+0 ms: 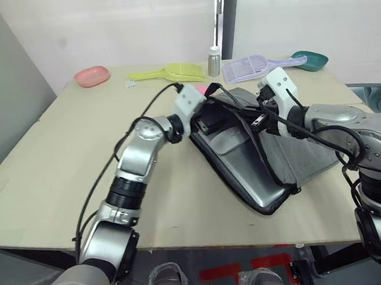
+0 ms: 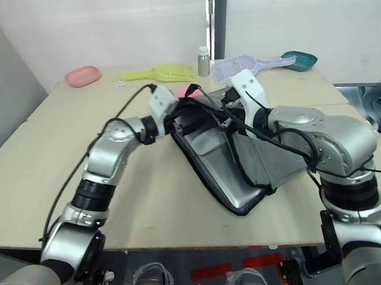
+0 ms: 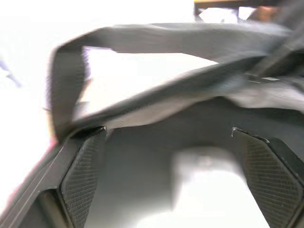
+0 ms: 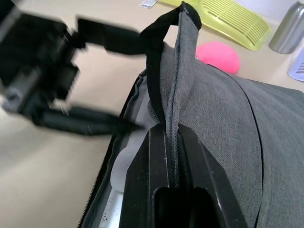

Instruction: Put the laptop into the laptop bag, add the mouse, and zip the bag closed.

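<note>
Bag on table, right of centre, lying flat with mouth turned toward left arm; upper flap lifted, mouth gaping. Laptop inside bag, silver face exposed through opening, nearer long edge along black rim. Right gripper closed on edge of upper flap, grey fabric and black binding pinched between both fingers, flap held above lower panel. Left gripper at far corner of opening, fingers spread apart, reaching into bag mouth beneath black strap; blurred white shape between fingers, not identifiable with certainty. Pale rounded object just inside rim near lifted flap, partly hidden. Zip undone along visible side. Pink plush on table just beyond bag's far edge, touching or nearly touching fabric. Along far table edge: pink dish, yellow scoop, metal bottle, lilac scoop, teal dish, all well apart from bag.
</note>
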Controlling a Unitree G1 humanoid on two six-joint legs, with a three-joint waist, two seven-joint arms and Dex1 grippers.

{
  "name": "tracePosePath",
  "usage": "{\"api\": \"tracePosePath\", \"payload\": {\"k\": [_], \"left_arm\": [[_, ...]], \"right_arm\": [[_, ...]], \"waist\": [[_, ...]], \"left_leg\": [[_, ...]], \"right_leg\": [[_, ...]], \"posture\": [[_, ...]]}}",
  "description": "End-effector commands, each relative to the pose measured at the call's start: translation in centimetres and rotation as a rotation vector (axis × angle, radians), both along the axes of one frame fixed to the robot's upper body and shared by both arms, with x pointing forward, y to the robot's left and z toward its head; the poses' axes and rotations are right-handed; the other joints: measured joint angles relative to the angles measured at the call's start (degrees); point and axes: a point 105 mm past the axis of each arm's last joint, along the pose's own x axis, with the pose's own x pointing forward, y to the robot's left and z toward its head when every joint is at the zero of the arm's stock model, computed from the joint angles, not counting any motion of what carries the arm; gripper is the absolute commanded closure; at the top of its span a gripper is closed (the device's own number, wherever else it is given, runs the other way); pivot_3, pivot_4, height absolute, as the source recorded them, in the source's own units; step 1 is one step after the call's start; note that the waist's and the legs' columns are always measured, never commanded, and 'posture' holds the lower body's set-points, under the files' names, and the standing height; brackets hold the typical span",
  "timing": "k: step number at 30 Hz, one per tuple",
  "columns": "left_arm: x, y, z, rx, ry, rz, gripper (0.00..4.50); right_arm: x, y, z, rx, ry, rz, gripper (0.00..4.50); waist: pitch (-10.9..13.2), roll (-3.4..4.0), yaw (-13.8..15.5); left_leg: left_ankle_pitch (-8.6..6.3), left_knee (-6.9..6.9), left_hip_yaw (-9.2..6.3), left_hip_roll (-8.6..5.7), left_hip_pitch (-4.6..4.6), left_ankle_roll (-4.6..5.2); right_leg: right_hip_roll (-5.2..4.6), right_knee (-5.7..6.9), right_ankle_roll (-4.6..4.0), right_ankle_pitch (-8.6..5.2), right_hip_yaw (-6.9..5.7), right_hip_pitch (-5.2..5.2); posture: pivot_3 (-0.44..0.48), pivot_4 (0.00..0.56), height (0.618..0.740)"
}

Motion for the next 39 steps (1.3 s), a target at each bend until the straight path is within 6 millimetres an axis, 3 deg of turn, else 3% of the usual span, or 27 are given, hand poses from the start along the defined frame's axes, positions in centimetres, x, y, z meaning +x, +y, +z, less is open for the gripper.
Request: {"api": "tracePosePath", "payload": {"k": [1, 5, 10, 15, 21, 23, 25, 31, 36, 39], "left_arm": [[-0.2, 1.7, 2.8, -0.077, -0.079, 0.035, 0.06], [0.1, 4.9, 2.7, -0.109, -0.011, 0.076, 0.06], [1.7, 10.7, 5.1, -0.253, 0.009, 0.251, 0.06], [2.0, 12.1, 5.7, -0.315, 0.013, 0.295, 0.06], [-5.0, 13.6, 2.3, -0.247, 0.240, -0.046, 0.06], [-8.3, 13.9, 1.3, -0.193, 0.324, -0.205, 0.06], [-10.0, 14.8, 0.5, -0.138, 0.371, -0.265, 0.06], [-11.8, 17.8, 0.8, -0.054, 0.458, -0.287, 0.06], [-12.2, 18.5, 0.8, -0.006, 0.461, -0.279, 0.06], [-12.7, 18.9, 0.4, 0.033, 0.491, -0.285, 0.06]], "right_arm": [[0.2, -0.8, 1.2, 0.024, -0.054, -0.031, 4.50], [0.3, -0.8, 1.2, 0.032, -0.051, -0.028, 4.50], [0.4, -0.7, 1.2, 0.043, -0.047, -0.022, 4.50], [0.4, -0.7, 1.0, 0.041, -0.045, -0.021, 4.50], [0.6, -1.8, 0.3, 0.088, -0.004, -0.033, 4.50], [0.5, -2.0, -0.1, 0.113, 0.025, -0.023, 4.50], [0.5, -2.2, -0.7, 0.127, 0.058, -0.020, 4.50], [-0.1, -2.6, -1.9, 0.139, 0.139, 0.024, 4.50], [-0.5, -2.4, -2.8, 0.133, 0.163, 0.047, 4.50], [-2.0, -1.2, -2.8, 0.117, 0.159, 0.151, 4.50]], "waist": [[0.0, 0.00, 0.1], [0.0, 0.01, 0.0], [0.0, 0.01, -0.3], [0.0, 0.01, 0.0], [0.0, 0.02, -0.8], [0.0, 0.03, -0.8], [0.0, 0.02, -0.7], [0.0, 0.02, -0.2], [0.0, 0.03, -0.3], [0.0, 0.02, -0.6]], "left_leg": [[0.00, -0.02, 0.00, -0.01, 0.00, 0.00], [0.00, -0.14, 0.02, -0.01, 0.01, -0.01], [0.00, -0.18, 0.03, 0.00, 0.00, -0.05], [0.00, -0.18, 0.01, -0.01, 0.00, -0.07], [0.01, -0.49, 0.06, 0.04, 0.03, -0.15], [0.01, -0.55, 0.06, 0.06, 0.00, -0.16], [0.00, -0.66, 0.10, 0.04, 0.01, -0.17], [0.01, -0.63, 0.07, 0.02, 0.06, -0.17], [0.01, -0.67, 0.09, 0.03, 0.06, -0.17], [0.01, -0.68, 0.10, 0.04, 0.06, -0.17]], "right_leg": [[0.00, -0.02, 0.00, 0.00, 0.00, 0.00], [0.01, -0.09, 0.00, 0.00, -0.02, -0.02], [0.02, -0.14, 0.00, 0.00, -0.03, -0.02], [0.01, -0.18, 0.01, 0.00, -0.04, 0.01], [0.07, -0.35, -0.05, -0.03, -0.09, -0.05], [0.09, -0.44, -0.05, -0.04, -0.12, -0.07], [0.08, -0.57, -0.06, -0.04, -0.12, -0.05], [0.04, -0.54, -0.04, -0.04, -0.13, -0.01], [0.05, -0.57, -0.05, -0.04, -0.13, -0.03], [0.06, -0.56, -0.06, -0.05, -0.14, -0.03]], "posture": [[0.000, 0.150, 0.740], [0.000, 0.150, 0.740], [0.000, 0.150, 0.740], [0.000, 0.150, 0.740], [0.000, 0.150, 0.740], [0.000, 0.150, 0.740], [0.000, 0.150, 0.740], [0.000, 0.150, 0.740], [0.000, 0.150, 0.740], [0.000, 0.150, 0.740]]}}
